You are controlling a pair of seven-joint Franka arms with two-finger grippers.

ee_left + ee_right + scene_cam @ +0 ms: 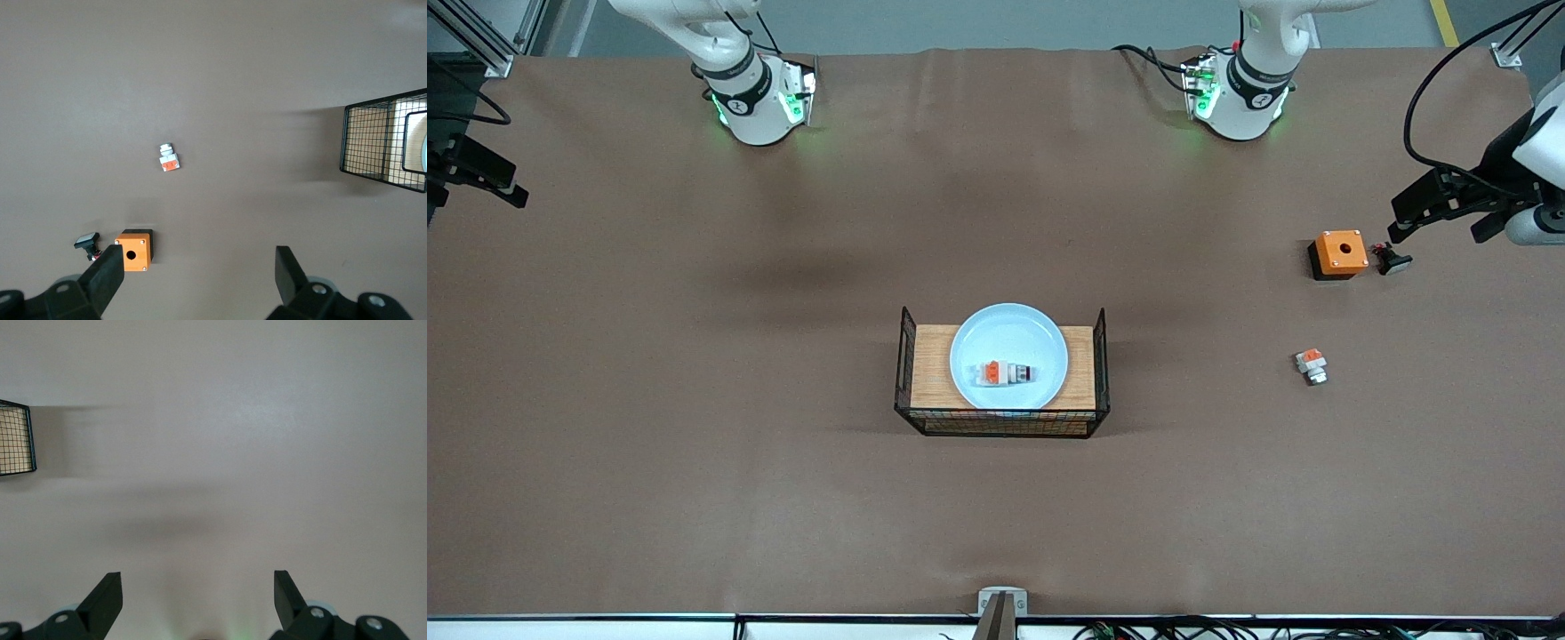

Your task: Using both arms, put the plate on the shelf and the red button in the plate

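The light blue plate lies on the wooden floor of a black wire basket at the middle of the table. The red button lies on its side on the plate, toward the rim nearer the front camera. My left gripper hangs open and empty over the left arm's end of the table, beside an orange box. My right gripper hangs open and empty over the right arm's end of the table. Both are well away from the basket.
An orange box with a round hole and a small black part lie under the left gripper. An orange-and-white part with a silvery end lies nearer the front camera. The basket's wire ends show in both wrist views.
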